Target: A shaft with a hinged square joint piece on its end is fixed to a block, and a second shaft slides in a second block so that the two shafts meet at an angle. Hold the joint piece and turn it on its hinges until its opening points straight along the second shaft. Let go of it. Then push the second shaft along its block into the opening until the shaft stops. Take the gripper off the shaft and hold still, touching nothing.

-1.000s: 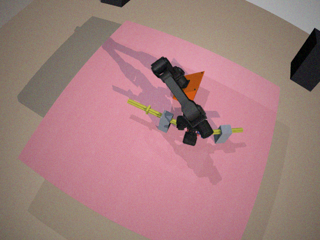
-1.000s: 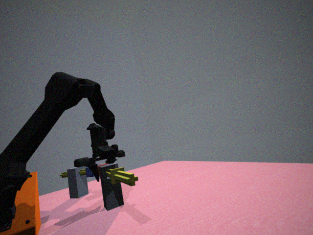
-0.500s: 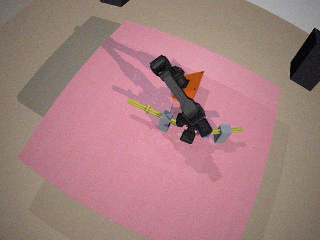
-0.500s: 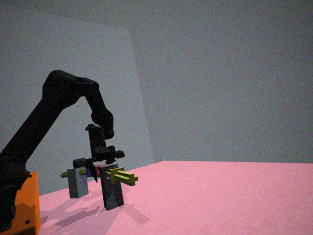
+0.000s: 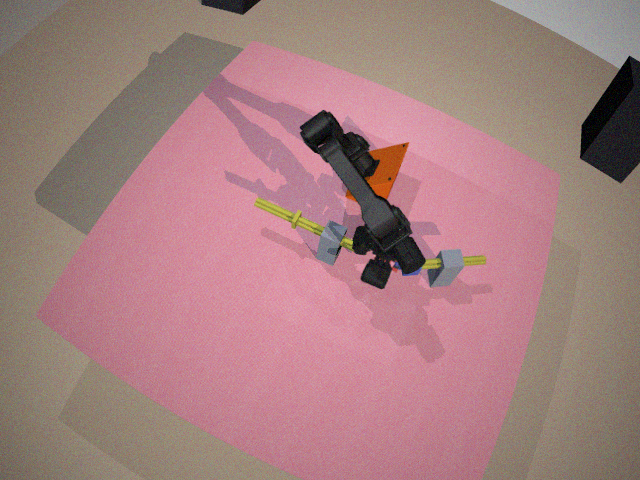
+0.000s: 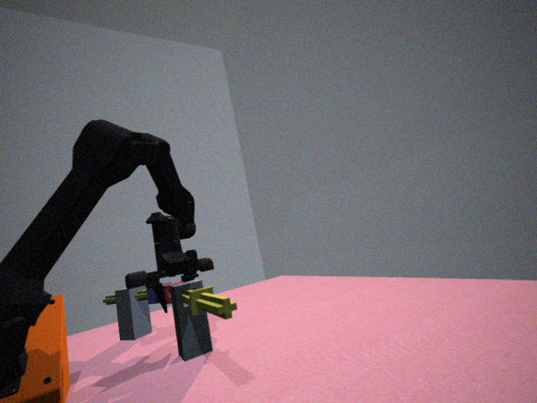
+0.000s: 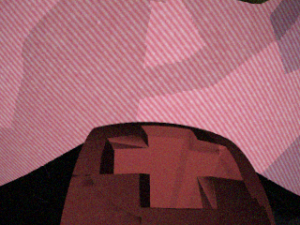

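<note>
The gripper (image 5: 381,261) (image 6: 168,293) (image 7: 164,187) is shut on the red joint piece (image 7: 169,164) (image 6: 167,288), whose cross-shaped opening shows in the wrist view. The arm hides most of the piece in the top view, and whether the opening lines up exactly with the second shaft cannot be told. The blue hinge part (image 5: 412,272) (image 6: 152,296) is beside it, on the fixed yellow shaft (image 5: 474,260) (image 6: 109,300) through its grey block (image 5: 447,267) (image 6: 133,314). The second yellow shaft (image 5: 273,206) (image 6: 216,305), with a collar (image 5: 296,219), passes through the other grey block (image 5: 329,245) (image 6: 192,327); its inner end is near the gripper.
The orange base (image 5: 388,170) (image 6: 47,347) stands behind the two blocks. The arm reaches from it over the joint. The pink table top (image 5: 206,335) (image 6: 368,338) bears both blocks. Black boxes (image 5: 612,124) stand beyond the table top's edge.
</note>
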You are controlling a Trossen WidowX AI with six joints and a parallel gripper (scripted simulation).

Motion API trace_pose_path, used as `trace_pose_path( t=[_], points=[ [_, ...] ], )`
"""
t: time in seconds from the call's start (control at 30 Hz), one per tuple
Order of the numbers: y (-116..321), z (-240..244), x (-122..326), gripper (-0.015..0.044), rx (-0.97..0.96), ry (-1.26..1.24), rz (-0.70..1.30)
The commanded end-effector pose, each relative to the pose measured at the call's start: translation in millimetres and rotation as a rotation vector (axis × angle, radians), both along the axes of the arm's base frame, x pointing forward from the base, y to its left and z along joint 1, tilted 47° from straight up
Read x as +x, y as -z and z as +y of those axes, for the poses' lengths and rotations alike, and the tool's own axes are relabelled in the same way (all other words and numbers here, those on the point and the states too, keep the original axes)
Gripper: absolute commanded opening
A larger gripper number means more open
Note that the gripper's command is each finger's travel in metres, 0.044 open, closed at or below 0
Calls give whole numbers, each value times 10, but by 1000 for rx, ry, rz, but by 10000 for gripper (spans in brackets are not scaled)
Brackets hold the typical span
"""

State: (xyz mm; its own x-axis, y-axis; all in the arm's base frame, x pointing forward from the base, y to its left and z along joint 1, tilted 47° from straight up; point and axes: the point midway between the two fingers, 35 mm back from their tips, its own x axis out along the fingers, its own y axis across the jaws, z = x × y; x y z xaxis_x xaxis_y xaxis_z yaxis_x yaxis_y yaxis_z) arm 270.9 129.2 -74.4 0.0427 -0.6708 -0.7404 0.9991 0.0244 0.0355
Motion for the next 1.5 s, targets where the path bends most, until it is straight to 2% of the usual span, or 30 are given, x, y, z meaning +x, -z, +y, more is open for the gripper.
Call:
trace_pose_path(
  t=[0.0,0.1,0.47,0.9,1.1,1.47],
  points=[
    [-1,1,1,131,0,-1,1],
    [-1,1,1,147,0,-1,1],
    [-1,1,1,436,0,-1,1],
    [-1,1,1,440,0,-1,1],
    [-184,196,-21,440,-119,1,-1],
    [-254,283,-12,440,-116,-62,52]
  ],
)
